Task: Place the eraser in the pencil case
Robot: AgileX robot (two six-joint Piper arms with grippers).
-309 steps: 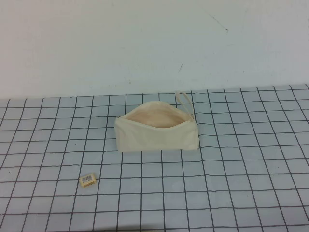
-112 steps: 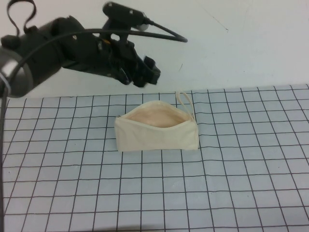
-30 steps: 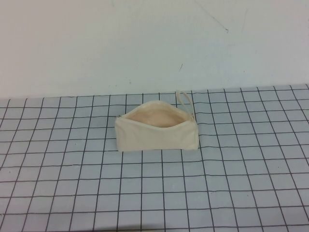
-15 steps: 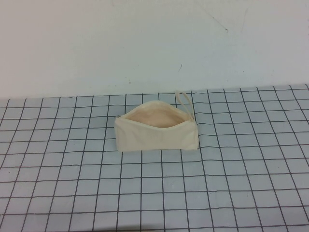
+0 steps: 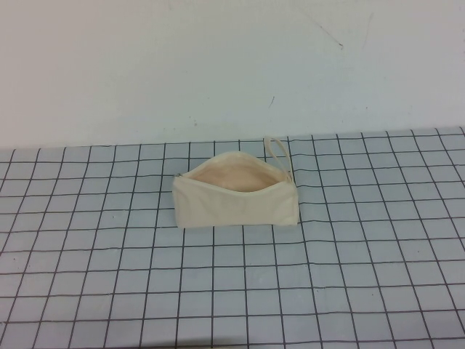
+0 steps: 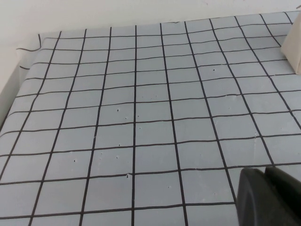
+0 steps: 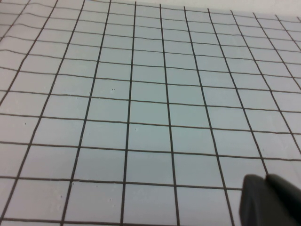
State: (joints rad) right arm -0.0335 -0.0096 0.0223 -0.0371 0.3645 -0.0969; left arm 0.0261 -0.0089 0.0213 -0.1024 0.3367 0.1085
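Though present earlier on desk (image 5: 218, 291), eraser unseen; pencil case (image 5: 236, 198) unchanged — likely done; left gripper (image 6: 270, 197), right gripper (image 7: 270, 200) parked, grip indeterminate.

pencil case (image 5: 236, 198) mid-cloth, open grid cloth (image 5: 349, 291) around

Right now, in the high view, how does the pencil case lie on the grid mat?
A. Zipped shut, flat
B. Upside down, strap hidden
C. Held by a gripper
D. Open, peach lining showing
D: the pencil case gapes open, peach lining visible, with neither gripper near it.
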